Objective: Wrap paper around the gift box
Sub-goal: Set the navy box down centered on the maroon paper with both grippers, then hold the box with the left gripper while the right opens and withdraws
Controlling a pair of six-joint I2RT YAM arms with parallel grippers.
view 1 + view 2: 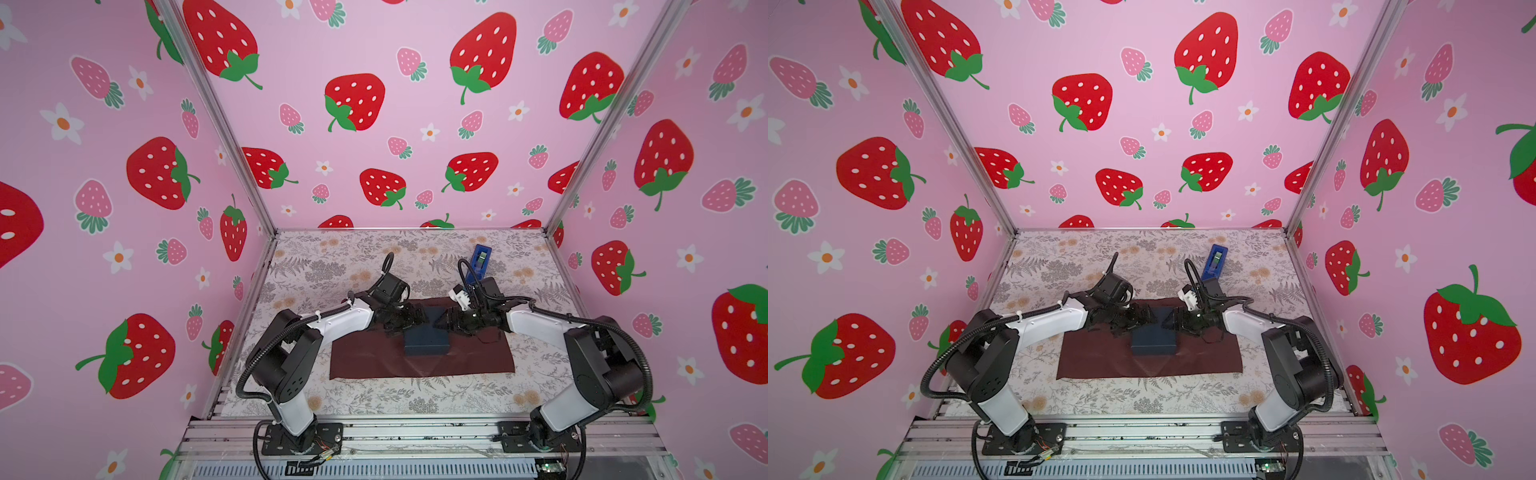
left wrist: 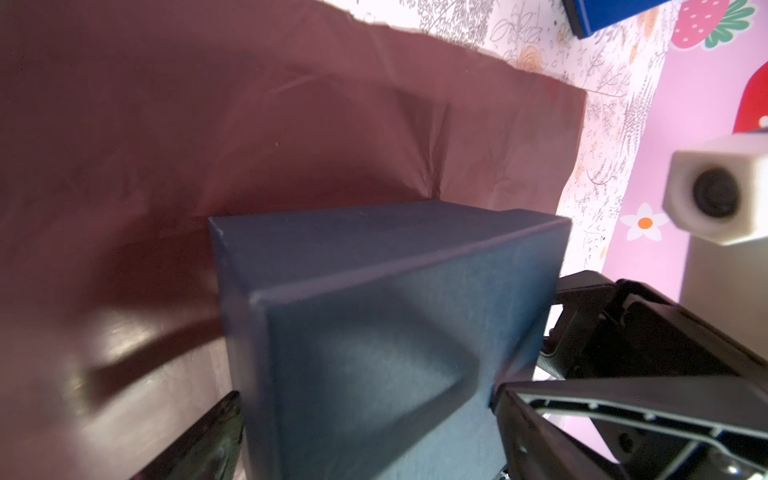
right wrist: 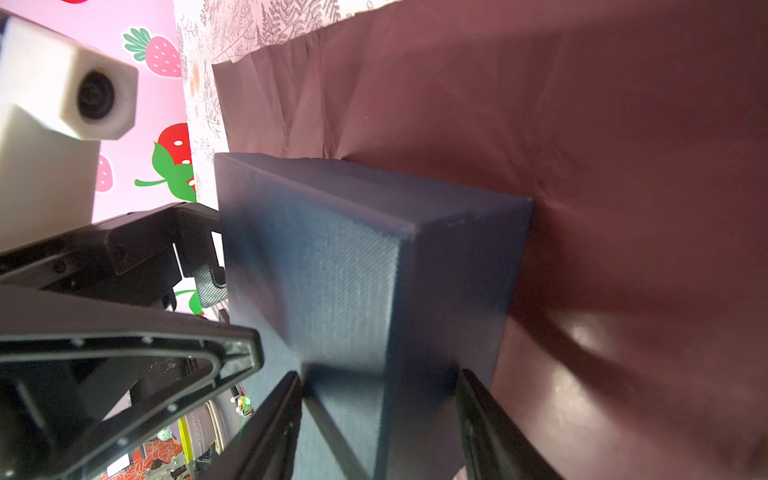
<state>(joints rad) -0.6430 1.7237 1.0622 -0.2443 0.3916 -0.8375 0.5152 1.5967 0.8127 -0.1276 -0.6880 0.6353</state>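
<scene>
**Trainee:** Fig. 1, both top views. Where does the task's thing lie?

**Operator:** (a) The gift box (image 1: 426, 343) stands near the middle of the maroon paper (image 1: 374, 361), which is spread on the floral table (image 1: 332, 266). The blue tape dispenser (image 1: 481, 259) lies well apart from the box, toward the back wall. (b) My left gripper (image 1: 415, 319) and right gripper (image 1: 441, 322) meet over the box's far half.

**Trainee:** And the jaws?

**Operator:** Left wrist view: jaws spread wide, with one finger (image 2: 208, 436) on each side of the box. I cannot tell whether they press on it. Right wrist view: jaws part-closed, fingers (image 3: 490, 436) flush against the box, which I read as a pinch.

**Trainee:** How will box and sheet handle?

**Operator:** I judge the box light and stiff, with woven-textured faces that give the pads purchase. I would hold it across opposite walls, because it may skate on the sheet's sheen. The paper looks thin, limp and creased. It is best taken at a free edge or corner with a light pinch, since it could tear or drag the box along.
</scene>
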